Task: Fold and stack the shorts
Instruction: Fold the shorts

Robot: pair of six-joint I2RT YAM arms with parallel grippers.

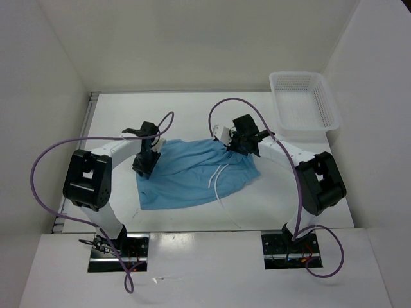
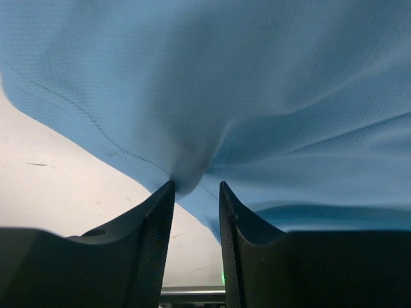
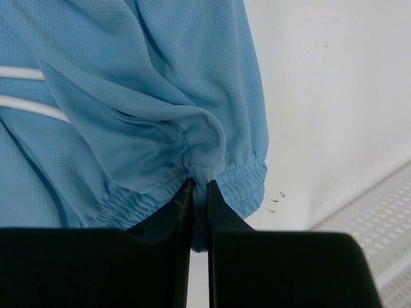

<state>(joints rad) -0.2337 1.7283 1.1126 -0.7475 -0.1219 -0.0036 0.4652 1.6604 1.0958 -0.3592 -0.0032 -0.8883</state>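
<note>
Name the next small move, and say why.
Probably close the left gripper, then lift both slightly and draw the far edge nearer: the left gripper is still part open over the shorts at the far left corner, the right gripper clamps the waistband, and they lie unfolded.

Covered and cropped
Overhead, the left arm (image 1: 122, 151) and right arm (image 1: 282, 151) cover the far corners of the shorts (image 1: 192, 179); wrist views crop the cloth, and the drawstring (image 3: 19, 72) at left.

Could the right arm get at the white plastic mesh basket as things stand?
Probably yes: nothing lies between the right claw and the white plastic mesh basket. But that claw is shut on the light blue cloth shorts, so it would drag them along.
</note>
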